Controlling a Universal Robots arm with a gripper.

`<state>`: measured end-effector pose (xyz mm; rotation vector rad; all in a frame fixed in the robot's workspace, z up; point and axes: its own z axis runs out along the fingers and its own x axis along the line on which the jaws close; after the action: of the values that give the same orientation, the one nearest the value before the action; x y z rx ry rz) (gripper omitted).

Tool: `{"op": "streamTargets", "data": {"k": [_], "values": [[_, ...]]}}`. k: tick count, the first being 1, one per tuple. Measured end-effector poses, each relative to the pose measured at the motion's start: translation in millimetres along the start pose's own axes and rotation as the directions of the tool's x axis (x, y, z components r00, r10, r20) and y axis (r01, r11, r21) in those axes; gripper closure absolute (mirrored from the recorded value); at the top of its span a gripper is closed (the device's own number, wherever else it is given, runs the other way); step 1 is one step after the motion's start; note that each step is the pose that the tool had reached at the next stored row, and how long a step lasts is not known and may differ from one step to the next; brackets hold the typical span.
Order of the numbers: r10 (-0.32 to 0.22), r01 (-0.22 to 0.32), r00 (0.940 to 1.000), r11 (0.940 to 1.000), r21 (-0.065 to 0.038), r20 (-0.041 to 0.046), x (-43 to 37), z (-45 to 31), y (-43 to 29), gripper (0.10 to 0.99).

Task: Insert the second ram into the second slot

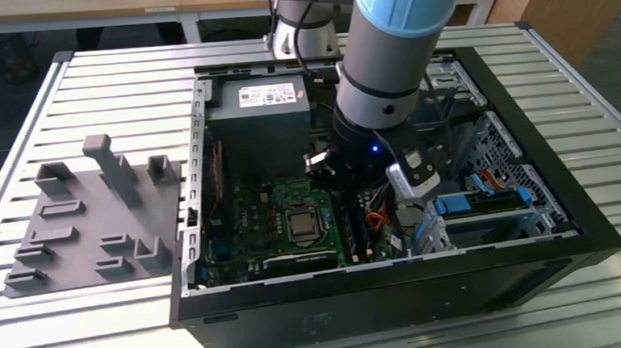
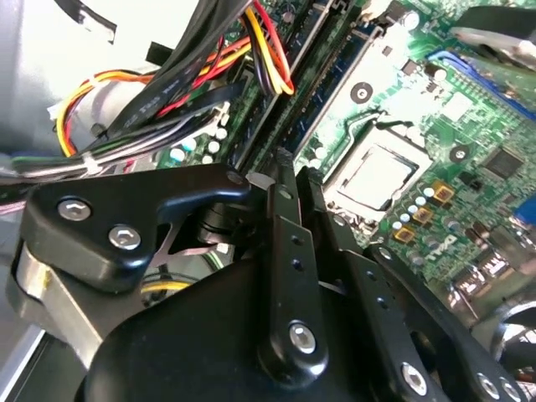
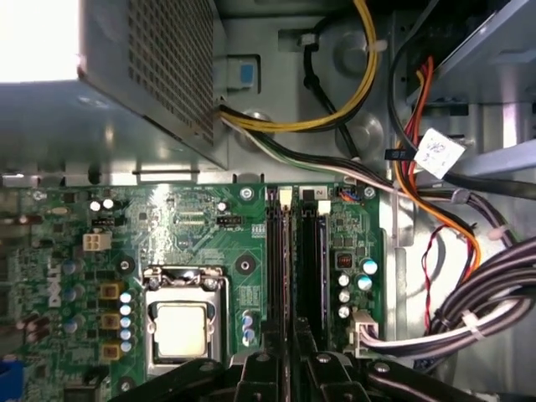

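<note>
The gripper (image 3: 289, 368) hung low over the motherboard (image 3: 193, 243) slots, fingers drawn narrow; whether they clasped the second ram was indiscernible.

labels present — no print legible

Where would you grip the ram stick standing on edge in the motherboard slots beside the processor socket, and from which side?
Probably by the exposed long top edge of the ram stick, near mid-length, pinching across its two flat faces. Come straight down through the case's open side: the stick stands on edge, a neighbouring slot runs close alongside, and the cable bundle crowds the other side.
</note>
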<state>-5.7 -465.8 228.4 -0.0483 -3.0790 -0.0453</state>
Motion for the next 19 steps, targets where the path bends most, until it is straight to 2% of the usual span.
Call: {"op": "streamTargets", "data": {"k": [4, 5, 7, 15, 19], "values": [[0.000, 0.000, 1.0000, 1.0000, 0.000, -0.0001, 0.1, -2.7, 0.1, 0.890], [0.000, 0.000, 1.0000, 1.0000, 0.000, -0.0001, 0.1, -2.6, 0.1, 0.957], [0.000, 0.000, 1.0000, 1.0000, 0.000, -0.0002, 0.1, -2.7, 0.1, 0.980], [0.000, 0.000, 1.0000, 1.0000, 0.000, -0.0002, -0.5, -0.4, 0.0, 0.980], [0.000, 0.000, 1.0000, 1.0000, 0.000, -0.0002, -0.8, 3.4, 0.0, 0.980]]}}
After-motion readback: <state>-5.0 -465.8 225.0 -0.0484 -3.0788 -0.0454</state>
